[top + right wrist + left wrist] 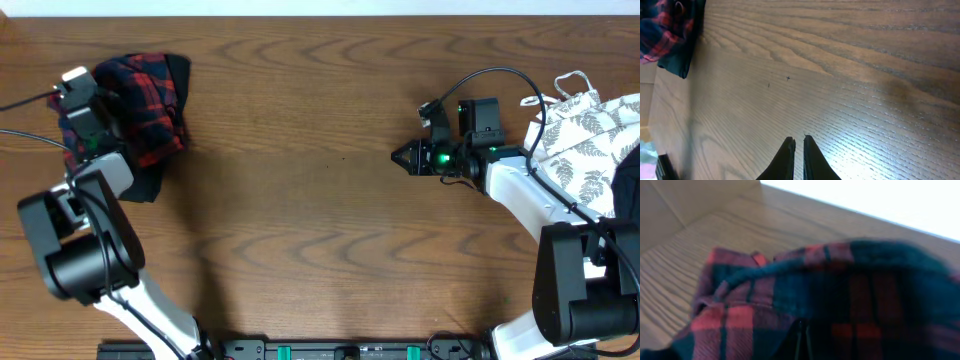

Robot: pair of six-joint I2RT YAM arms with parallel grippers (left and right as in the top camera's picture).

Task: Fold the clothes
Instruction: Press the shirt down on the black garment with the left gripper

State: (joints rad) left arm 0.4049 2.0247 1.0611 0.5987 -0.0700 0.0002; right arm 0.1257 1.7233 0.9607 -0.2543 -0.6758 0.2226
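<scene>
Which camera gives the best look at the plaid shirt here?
Overhead. It shows nearly the whole plaid shirt bunched at the table's far-left end. The left wrist view is a blurred close-up of its fabric filling about the lower half of the frame; the right wrist view catches only a corner at its top-left edge.

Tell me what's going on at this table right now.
Two robot arms are set to fold clothes. The left gripper is shut and buried in a bunched red-and-navy plaid shirt at the far left of the brown wooden table. Whether it actually pinches cloth is unclear. The right gripper is shut and empty over bare wood. A crumpled white leaf-print garment lies at the right edge, not gripped.
</scene>
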